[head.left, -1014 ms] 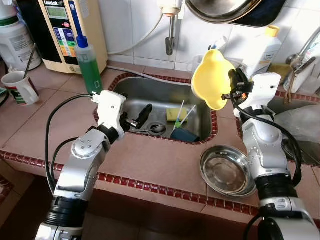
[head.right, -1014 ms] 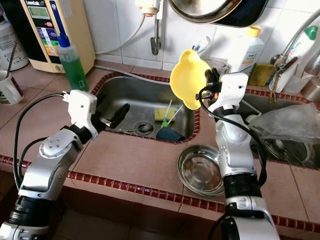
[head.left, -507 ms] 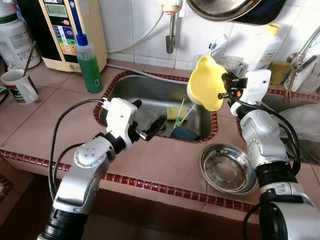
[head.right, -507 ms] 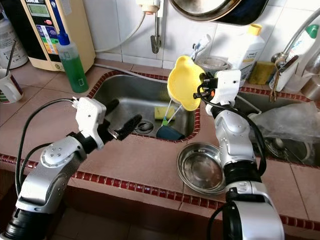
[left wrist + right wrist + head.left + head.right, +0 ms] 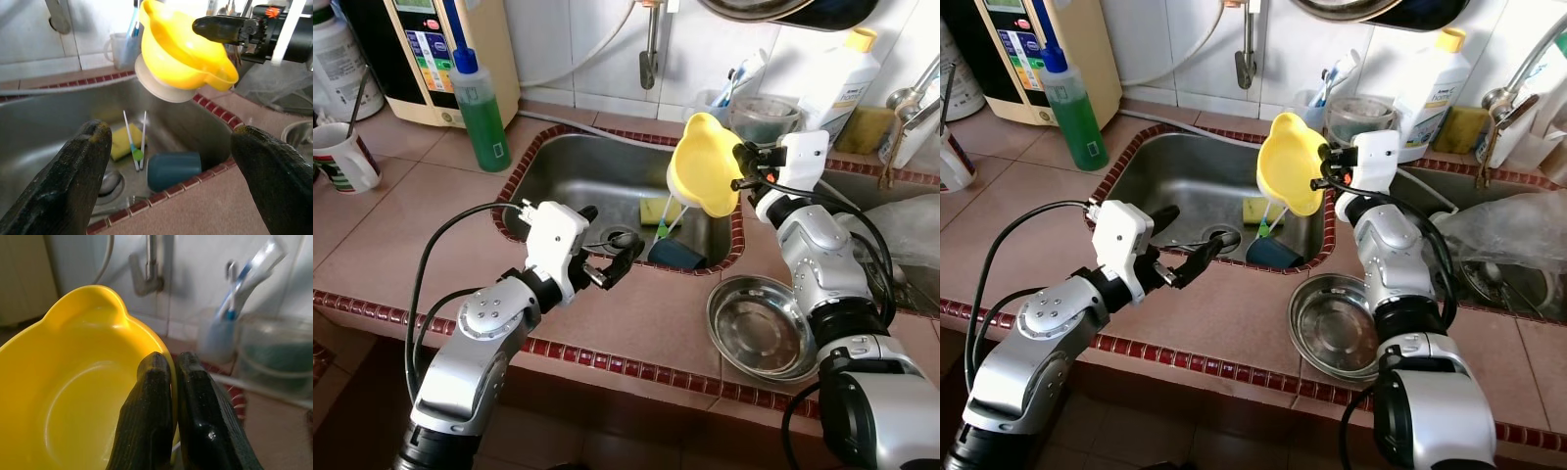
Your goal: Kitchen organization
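Over the sink [image 5: 597, 181], my right gripper [image 5: 741, 168] pinching the yellow bowl [image 5: 703, 164] by its rim, tipped on edge, hollow facing me, my left gripper [image 5: 612, 257] spread, holding nothing.

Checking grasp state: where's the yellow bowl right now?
Head views: the yellow bowl is pinched by its rim in the right gripper, tilted above the sink's right end, over the blue cup.

My right claw [image 5: 168, 382] has matt black fingers, pinched on a glossy yellow plastic bowl [image 5: 703, 166]. The sink [image 5: 578, 176] I see is brushed steel, dull and streaked. The round dish [image 5: 759, 328] on the counter [image 5: 401, 215] is shinier metal. The counter is matt reddish-brown tile with glossy dark red edging. My left claw [image 5: 171, 171] fingers look rough and scuffed. The wall tiles [image 5: 1185, 29] are glossy white.
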Available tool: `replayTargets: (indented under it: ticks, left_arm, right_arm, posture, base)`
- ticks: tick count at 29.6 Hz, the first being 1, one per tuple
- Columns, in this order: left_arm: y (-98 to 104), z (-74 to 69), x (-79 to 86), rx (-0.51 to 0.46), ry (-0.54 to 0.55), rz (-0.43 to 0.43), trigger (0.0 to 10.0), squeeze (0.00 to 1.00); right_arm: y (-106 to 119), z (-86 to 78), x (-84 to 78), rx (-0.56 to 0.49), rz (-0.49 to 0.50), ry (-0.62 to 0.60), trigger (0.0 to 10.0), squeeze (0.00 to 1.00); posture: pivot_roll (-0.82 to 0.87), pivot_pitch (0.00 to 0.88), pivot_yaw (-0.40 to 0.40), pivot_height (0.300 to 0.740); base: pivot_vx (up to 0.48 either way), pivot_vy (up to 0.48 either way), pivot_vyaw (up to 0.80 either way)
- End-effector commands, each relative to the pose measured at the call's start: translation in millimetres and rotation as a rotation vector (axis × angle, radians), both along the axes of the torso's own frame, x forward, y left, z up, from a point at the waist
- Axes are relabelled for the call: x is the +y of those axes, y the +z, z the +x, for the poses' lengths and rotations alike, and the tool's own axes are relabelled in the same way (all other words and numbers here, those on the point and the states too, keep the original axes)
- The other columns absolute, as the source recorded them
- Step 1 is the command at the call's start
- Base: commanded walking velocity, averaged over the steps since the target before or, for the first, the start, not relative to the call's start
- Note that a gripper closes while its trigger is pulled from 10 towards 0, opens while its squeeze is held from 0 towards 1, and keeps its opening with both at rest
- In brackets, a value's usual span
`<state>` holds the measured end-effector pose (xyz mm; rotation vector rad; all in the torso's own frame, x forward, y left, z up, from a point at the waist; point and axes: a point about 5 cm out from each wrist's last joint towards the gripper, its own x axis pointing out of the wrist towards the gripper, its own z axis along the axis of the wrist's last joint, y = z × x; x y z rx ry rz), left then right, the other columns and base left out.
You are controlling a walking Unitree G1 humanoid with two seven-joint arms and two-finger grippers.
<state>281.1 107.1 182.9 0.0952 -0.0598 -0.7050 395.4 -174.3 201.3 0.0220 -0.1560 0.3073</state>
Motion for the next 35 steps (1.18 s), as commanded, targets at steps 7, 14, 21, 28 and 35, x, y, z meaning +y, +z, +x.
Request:
replayTargets:
  ticks: [7,14,21,28,35]
  left_arm:
    - [5.4,-8.0,0.4,-0.002,-0.006,0.019,10.0,0.0]
    - [6.8,-11.3,-0.3,0.003,-0.009,0.024,10.0,0.0]
    - [10.4,-12.6,-1.3,0.002,-0.012,0.027,10.0,0.0]
    - [13.5,-12.3,-2.4,-0.003,-0.014,0.023,10.0,0.0]
    - [14.7,-12.3,-2.9,-0.005,-0.012,0.022,10.0,0.0]
  right_arm:
    - [3.6,6.9,7.8,0.05,0.039,0.067,10.0,0.0]
    - [3.0,9.4,14.5,0.087,0.059,0.112,10.0,0.0]
    - [1.2,11.0,22.0,0.129,0.078,0.163,10.0,0.0]
    - [-2.6,10.7,29.0,0.162,0.088,0.212,10.0,0.0]
    - [-4.9,10.5,32.4,0.183,0.101,0.236,10.0,0.0]
  posture:
    - [0.05,0.209,-0.011,0.74]
    - [0.06,0.22,-0.009,0.74]
    - [0.07,0.227,-0.006,0.74]
    - [0.07,0.227,-0.008,0.74]
    - [0.07,0.228,-0.011,0.74]
  base:
    - [0.0,0.0,0.0]
    - [0.0,0.0,0.0]
    - [0.0,0.0,0.0]
    - [0.0,0.0,0.0]
    - [0.0,0.0,0.0]
